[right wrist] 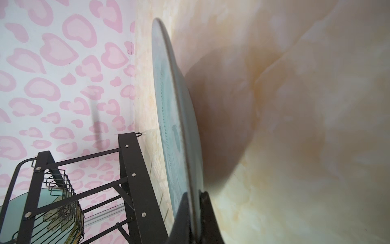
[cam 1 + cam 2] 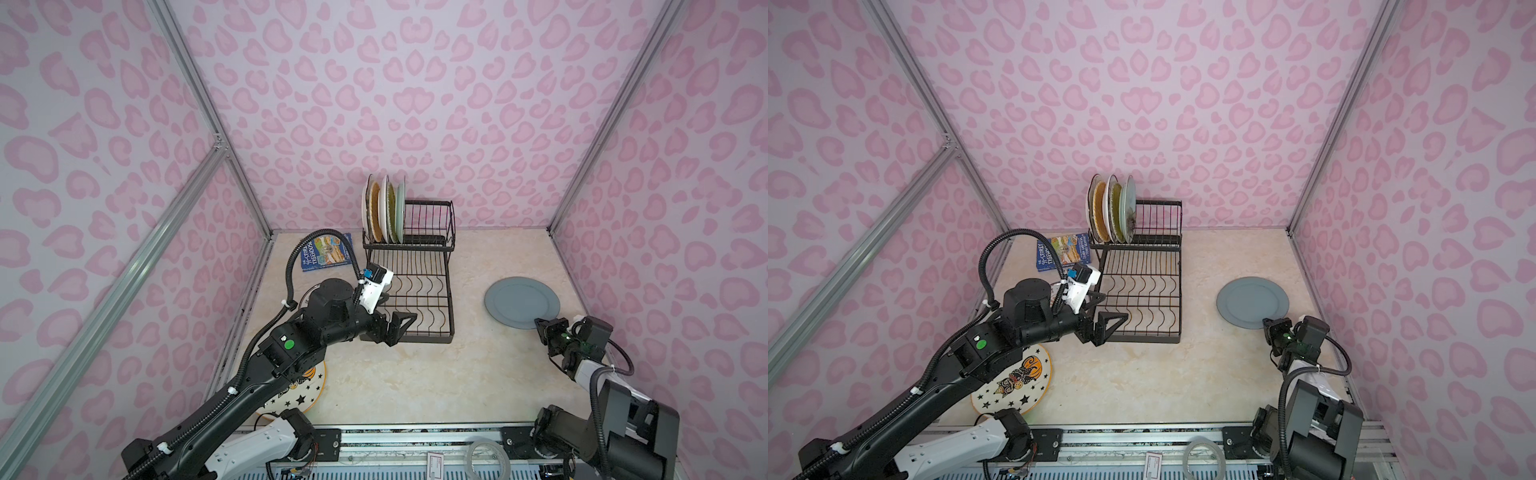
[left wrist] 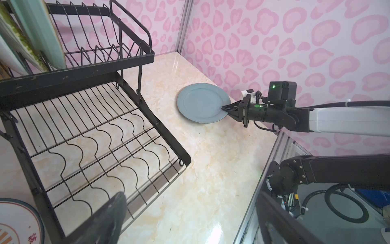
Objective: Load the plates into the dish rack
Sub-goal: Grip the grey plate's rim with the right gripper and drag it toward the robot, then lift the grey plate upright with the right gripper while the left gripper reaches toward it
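The right arm reaches low across the table from the near right, forearm nearly level and wrist rolled so its two fingers stand one above the other. The right hand (image 2: pixel 540 323) (image 3: pixel 225 108) is closed tight on the near rim of the grey-blue plate (image 2: pixel 519 306) (image 2: pixel 1252 305) (image 3: pixel 200 103). The right wrist view shows one finger on either face of the plate's edge (image 1: pixel 168 105). The plate is held up off the table (image 2: pixel 395 382), well to the right of the dish rack (image 2: pixel 415 337) (image 2: pixel 1142 337) (image 3: pixel 63 78).

The left arm stretches in from the near left, elbow bent and wrist turned towards the right. The left hand (image 2: pixel 397 328) (image 2: pixel 1108 326) (image 3: pixel 191 195) hovers at the front left corner of the rack's lower tray, fingers spread wide and holding nothing.

In the rack's raised basket a row of plates (image 2: pixel 384 212) (image 2: pixel 1113 212) stands upright at its left end, the rightmost of them teal. The lower tray of wavy dividers holds no plate. A star-printed plate (image 2: pixel 1017 386) lies flat on the table under the left forearm. The left wrist view shows part of another white plate with a teal rim (image 3: pixel 16 221) just beside the rack. A blue book (image 2: pixel 328 253) lies to the left of the rack, near the back wall.
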Robot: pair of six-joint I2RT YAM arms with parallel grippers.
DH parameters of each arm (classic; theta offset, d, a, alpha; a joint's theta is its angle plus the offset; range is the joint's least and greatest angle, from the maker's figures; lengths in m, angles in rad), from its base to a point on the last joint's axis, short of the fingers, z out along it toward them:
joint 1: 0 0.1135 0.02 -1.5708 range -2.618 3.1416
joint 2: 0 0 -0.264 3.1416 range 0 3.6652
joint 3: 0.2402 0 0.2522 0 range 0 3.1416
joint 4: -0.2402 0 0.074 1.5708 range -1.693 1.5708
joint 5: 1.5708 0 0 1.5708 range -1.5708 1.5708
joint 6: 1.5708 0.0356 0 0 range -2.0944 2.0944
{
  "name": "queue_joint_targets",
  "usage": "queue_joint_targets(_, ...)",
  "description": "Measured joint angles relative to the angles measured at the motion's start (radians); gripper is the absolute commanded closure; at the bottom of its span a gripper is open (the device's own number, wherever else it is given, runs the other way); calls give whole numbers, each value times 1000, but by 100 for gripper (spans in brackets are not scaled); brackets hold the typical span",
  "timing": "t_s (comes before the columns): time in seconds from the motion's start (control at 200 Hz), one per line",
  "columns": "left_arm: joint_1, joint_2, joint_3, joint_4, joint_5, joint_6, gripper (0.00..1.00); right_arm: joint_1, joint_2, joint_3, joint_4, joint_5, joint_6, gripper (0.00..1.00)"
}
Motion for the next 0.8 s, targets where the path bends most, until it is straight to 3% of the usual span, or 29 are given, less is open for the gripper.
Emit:
queue_joint_targets(0.36, 0, 49, -44, 70, 21, -86, 2, 3, -136, 29, -86, -63, 100, 100)
queue_joint_targets(0.615, -12, 98, -204, 322, 60, -359, 2, 28, -241, 48, -125, -124, 158, 100)
queue_joint_targets(0.8, -80, 172, -268, 535, 27, -544, 2, 97, -330, 42, -175, -138, 185, 100)
